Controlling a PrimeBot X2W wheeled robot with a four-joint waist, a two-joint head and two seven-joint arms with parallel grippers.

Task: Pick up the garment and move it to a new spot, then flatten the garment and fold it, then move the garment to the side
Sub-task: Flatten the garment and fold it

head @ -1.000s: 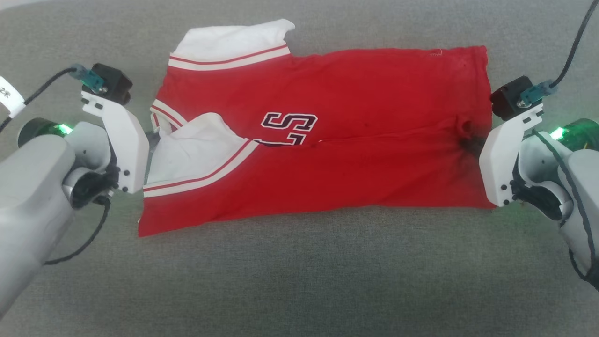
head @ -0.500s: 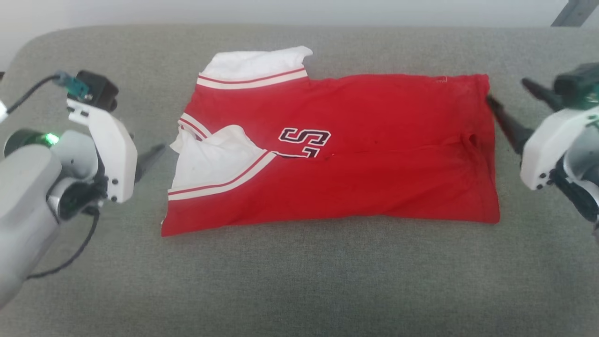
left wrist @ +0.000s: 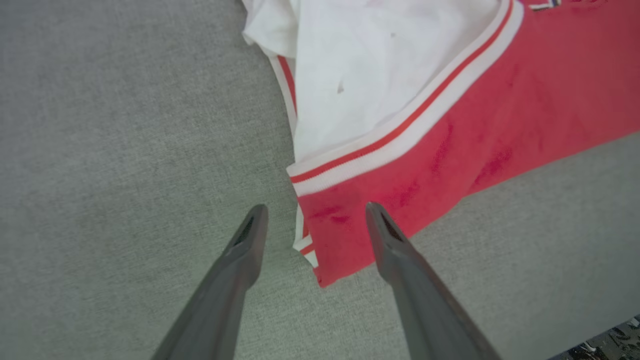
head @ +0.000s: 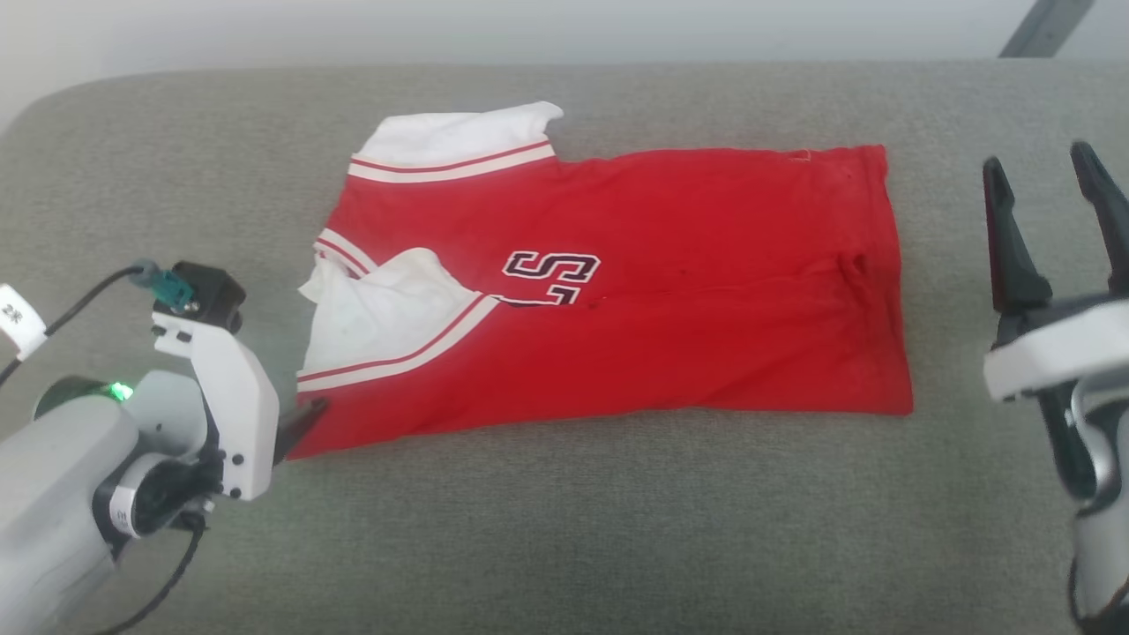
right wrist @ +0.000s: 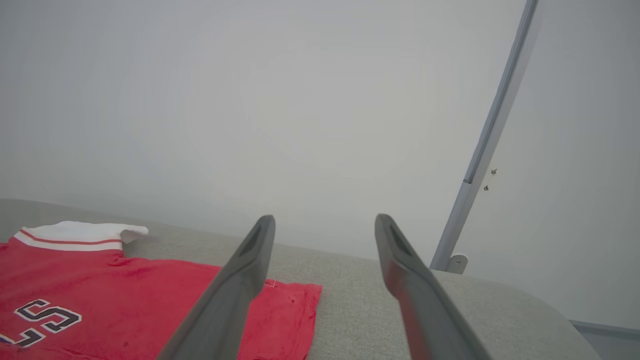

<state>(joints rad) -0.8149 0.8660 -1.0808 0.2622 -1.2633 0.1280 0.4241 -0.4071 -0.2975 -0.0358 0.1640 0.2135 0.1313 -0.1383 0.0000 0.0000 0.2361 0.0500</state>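
Seemingly, the garment (head: 617, 335) was laid folded on the worktop (head: 564, 529), nearer its far edge. Its near left corner was straddled by the open left gripper (left wrist: 315, 209); the open right gripper (head: 1038, 159) was held well apart. If only one layer were pinched, the fold could be undone

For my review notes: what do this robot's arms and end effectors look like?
Pale grey forearms, white wrist housings. The left end effector and right end effector each have two long, dark, tapered fingers. On the left wrist: a black camera block, teal connector, black cable with a white tag, and a green light.
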